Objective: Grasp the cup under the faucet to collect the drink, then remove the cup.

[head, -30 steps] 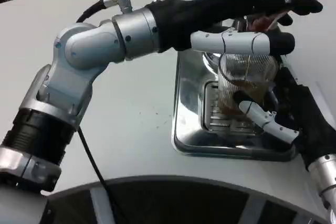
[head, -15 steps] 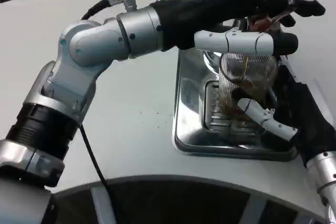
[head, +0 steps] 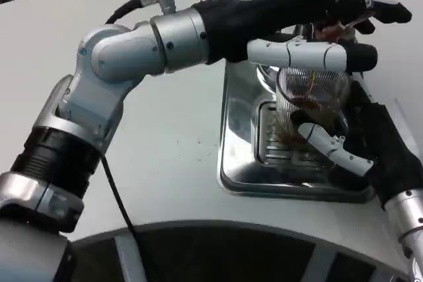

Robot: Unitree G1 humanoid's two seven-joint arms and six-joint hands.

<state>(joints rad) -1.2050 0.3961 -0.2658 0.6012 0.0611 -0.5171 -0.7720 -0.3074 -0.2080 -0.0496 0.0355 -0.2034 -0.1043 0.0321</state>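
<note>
Worktop, white; steel drip tray. Left hand reaches over the tap area, finger state unclear. Cup, clear ribbed plastic, held above the tray under the faucet, part-filled: light, slippery, squashable. Right hand fingers wrap its lower wall; grip gently mid-body

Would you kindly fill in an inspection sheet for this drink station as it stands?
Surface: white table, a few dark specks.
Job's things: clear ribbed cup held above the steel drip tray, dark drink streaming in.
Clutter: nothing seen.
Hands: right hand grips the cup; left hand reaches over it at the dispenser, contact unclear.
Cables: black cable hangs below the left arm.
Surroundings: dark floor beyond the table.
</note>
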